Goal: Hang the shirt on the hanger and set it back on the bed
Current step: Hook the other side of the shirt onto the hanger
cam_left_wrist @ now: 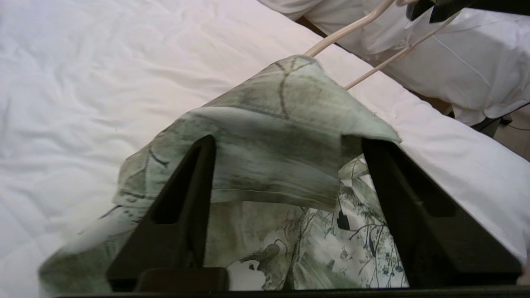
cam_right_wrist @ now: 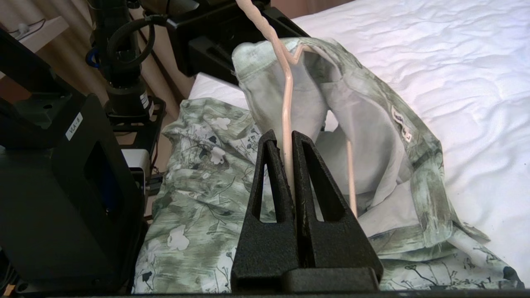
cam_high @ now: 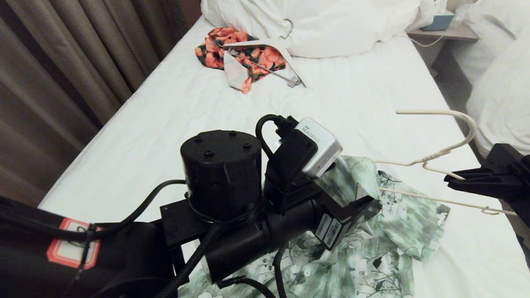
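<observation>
Two beds: in the head view, the bed (cam_high: 160, 119) with a white sheet by brown curtains (cam_high: 52, 49); a second bed (cam_high: 509, 87) lies beyond. Left wrist view: left gripper (cam_left_wrist: 285, 145) spread wide, the shirt (cam_left_wrist: 269, 124) draped between its fingers. Right wrist view: right gripper (cam_right_wrist: 288, 138) clamped on the hanger (cam_right_wrist: 286, 107), shirt hung over it.

Two garments, two hangers, two beds, two grippers

On the bed (cam_high: 169, 119) lie two garments: one green-and-white shirt (cam_high: 375, 258) and one orange-and-black floral garment (cam_high: 233, 51). There are two hangers: one thin cream hanger (cam_high: 445, 151) and one wide flat white hanger (cam_high: 268, 47). One big white duvet (cam_high: 322, 18) is heaped at the far end. A second white bed (cam_high: 509, 87) stands alongside. Two grippers show: the left gripper (cam_left_wrist: 290, 140) and the right gripper (cam_right_wrist: 285, 140).
</observation>
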Robot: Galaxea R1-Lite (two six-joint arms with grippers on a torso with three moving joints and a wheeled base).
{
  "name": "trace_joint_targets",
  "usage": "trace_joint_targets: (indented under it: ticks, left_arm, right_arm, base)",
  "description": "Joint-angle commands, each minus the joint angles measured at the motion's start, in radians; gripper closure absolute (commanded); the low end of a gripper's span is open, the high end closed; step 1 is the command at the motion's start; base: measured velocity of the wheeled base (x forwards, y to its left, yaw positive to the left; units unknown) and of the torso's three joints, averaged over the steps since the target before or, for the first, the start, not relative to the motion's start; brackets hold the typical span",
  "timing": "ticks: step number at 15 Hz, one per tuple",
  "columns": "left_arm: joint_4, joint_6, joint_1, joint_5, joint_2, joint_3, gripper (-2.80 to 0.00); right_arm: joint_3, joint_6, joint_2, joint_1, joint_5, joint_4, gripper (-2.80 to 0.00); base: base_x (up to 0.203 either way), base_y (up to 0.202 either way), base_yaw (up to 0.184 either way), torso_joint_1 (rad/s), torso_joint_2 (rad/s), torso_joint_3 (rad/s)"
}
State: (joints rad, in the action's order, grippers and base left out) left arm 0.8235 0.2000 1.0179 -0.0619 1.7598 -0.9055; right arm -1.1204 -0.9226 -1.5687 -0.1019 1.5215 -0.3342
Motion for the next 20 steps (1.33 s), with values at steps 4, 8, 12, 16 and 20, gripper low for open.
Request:
trace_joint_targets:
  ticks: [4, 8, 12, 16, 20]
  left_arm:
    - [0.005, 0.002, 0.006, -0.002, -0.04, 0.027, -2.8]
    - [0.003, 0.004, 0.022, -0.026, -0.101, 0.105, -2.8]
    - [0.005, 0.006, 0.033, -0.047, -0.1, 0.091, -2.8]
    - [0.005, 0.014, 0.03, -0.043, -0.035, 0.021, -2.8]
    - [0.006, 0.025, 0.029, -0.026, 0.019, 0.002, -2.8]
  right_arm:
    - [-0.004, -0.006, -0.008, -0.005, 0.009, 0.0, 0.0]
    - [-0.015, -0.006, -0.011, -0.001, 0.009, 0.0, 0.0]
    - [-0.009, -0.006, -0.007, 0.01, 0.009, -0.002, 0.0]
    - [-0.003, -0.006, -0.004, 0.02, 0.009, -0.003, 0.0]
    - [-0.002, -0.006, -0.007, 0.018, 0.009, -0.002, 0.0]
  base:
    - [0.0, 0.0, 0.0, 0.0, 0.0, 0.0]
    - [0.0, 0.0, 0.0, 0.0, 0.0, 0.0]
    - [0.0, 0.0, 0.0, 0.0, 0.0, 0.0]
    - [0.0, 0.0, 0.0, 0.0, 0.0, 0.0]
    - [0.0, 0.0, 0.0, 0.0, 0.0, 0.0]
